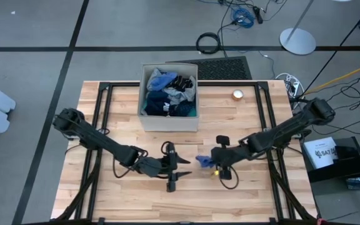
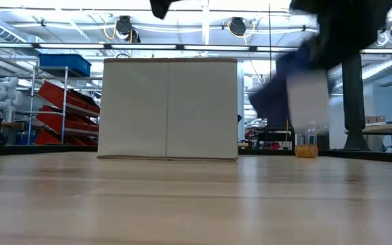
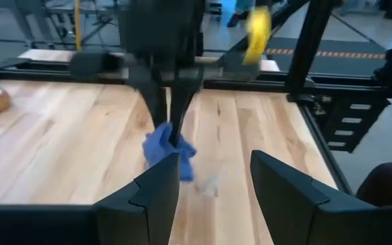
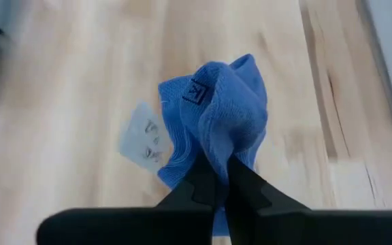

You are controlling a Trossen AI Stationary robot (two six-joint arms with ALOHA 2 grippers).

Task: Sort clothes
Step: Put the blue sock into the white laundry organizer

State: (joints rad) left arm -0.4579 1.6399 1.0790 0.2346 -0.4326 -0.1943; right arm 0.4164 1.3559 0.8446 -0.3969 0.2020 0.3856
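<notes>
One blue sock [image 4: 218,116] is out on the table [image 1: 105,181], and the right gripper [image 4: 216,178] has it, fingers pinched tight together on the fabric so the sock bunches up above them, a small logo patch showing near its cuff. A pale tag [image 4: 143,140] sits beside the sock, though whether it lies on the wood or hangs from the fabric is hard to say. From above, the sock [image 1: 204,160] is just right of centre of the front half of the table, at about nine o'clock from the right gripper [image 1: 216,164]. The left gripper [image 1: 175,170] waits close by at the sock's eight o'clock, its two fingers [image 3: 156,197] spread apart and holding nothing. Farther back, one beige box [image 1: 170,120] stands at twelve o'clock, stuffed with a heap of clothes [image 1: 170,94], blues, greys and something striped, too tangled to count. At table height the box [image 2: 169,109] hides its contents entirely, and the sock [image 2: 278,95] is only a dark blue smear with a pale patch. One small round object [image 1: 237,94] lies at the far edge, at one o'clock.
</notes>
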